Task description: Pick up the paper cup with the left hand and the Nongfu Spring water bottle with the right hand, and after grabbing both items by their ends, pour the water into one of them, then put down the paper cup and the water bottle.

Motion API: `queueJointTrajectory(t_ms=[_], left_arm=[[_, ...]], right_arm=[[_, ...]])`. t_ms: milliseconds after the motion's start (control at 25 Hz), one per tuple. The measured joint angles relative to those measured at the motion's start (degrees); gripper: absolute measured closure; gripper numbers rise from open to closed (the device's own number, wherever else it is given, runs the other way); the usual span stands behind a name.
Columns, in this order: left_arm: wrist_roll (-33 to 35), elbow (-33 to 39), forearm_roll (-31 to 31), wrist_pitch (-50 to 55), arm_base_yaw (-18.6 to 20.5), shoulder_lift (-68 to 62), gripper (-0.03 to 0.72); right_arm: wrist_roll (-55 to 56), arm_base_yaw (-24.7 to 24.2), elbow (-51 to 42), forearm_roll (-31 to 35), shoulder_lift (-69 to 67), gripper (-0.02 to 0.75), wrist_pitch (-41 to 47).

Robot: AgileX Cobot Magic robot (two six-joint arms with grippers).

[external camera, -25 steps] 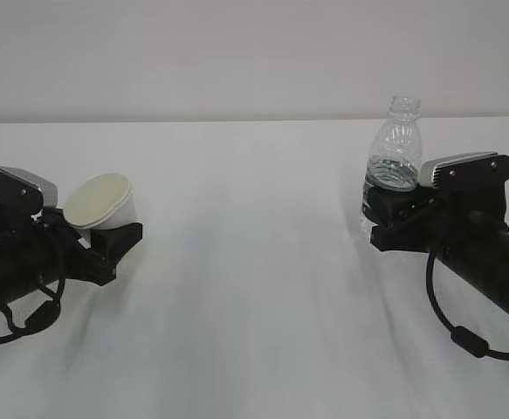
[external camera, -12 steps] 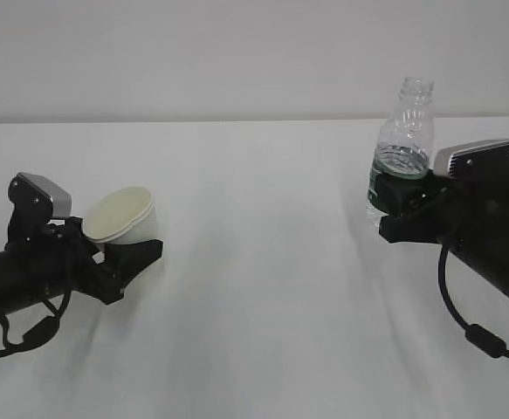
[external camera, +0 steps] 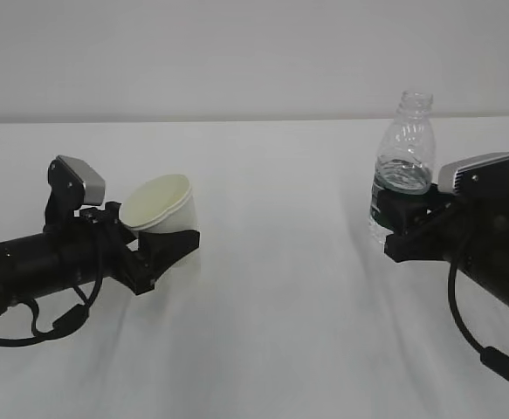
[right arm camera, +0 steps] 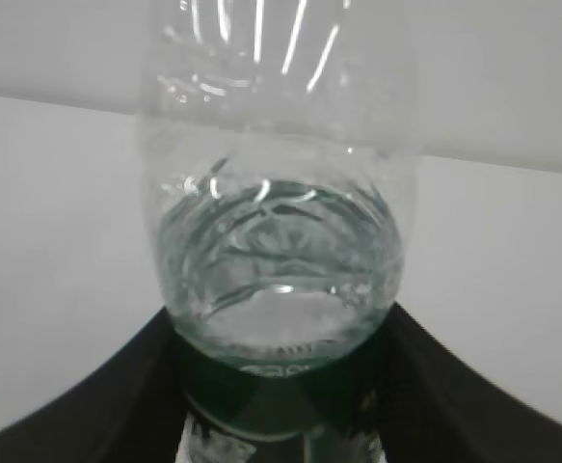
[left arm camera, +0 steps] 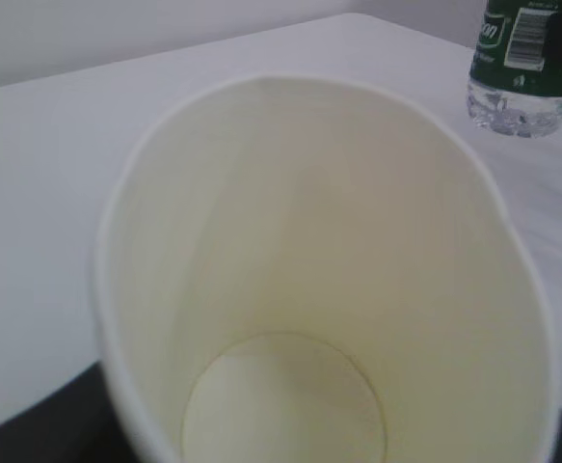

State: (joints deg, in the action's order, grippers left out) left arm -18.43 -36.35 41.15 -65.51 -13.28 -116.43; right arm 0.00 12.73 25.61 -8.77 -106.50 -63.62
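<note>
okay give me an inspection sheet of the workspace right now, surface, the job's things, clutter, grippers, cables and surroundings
Surface: white table, bare where visible.
Paper cup: held off the table, tilted, mouth toward the camera; inside looks dry and empty.
Nongfu Spring water bottle: upright, uncapped, held at its green label; water fills the lower part.
Clutter: nothing seen.
Left gripper: jaws closed on the cup's lower end.
Right gripper: jaws closed around the bottle's lower body.
Cables: black loop under the left arm; black loop under the right arm, both clear of the cup and bottle.
Surroundings: plain pale wall.
</note>
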Motion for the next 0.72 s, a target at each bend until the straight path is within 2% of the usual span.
queueJointTrajectory(t_ms=[480, 720], left_arm=[[-2.06, -3.27, 0.92, 4.79, -6.09, 0.0, 0.214], [-3.3, -4.81, 1.24, 6.52, -7.78, 0.0, 0.214]], right_arm=[[0.0, 0.0, -4.17, -0.13, 6.3, 0.328, 0.13], [0.0, 0.0, -4.39, -0.26, 10.9, 0.328, 5.0]])
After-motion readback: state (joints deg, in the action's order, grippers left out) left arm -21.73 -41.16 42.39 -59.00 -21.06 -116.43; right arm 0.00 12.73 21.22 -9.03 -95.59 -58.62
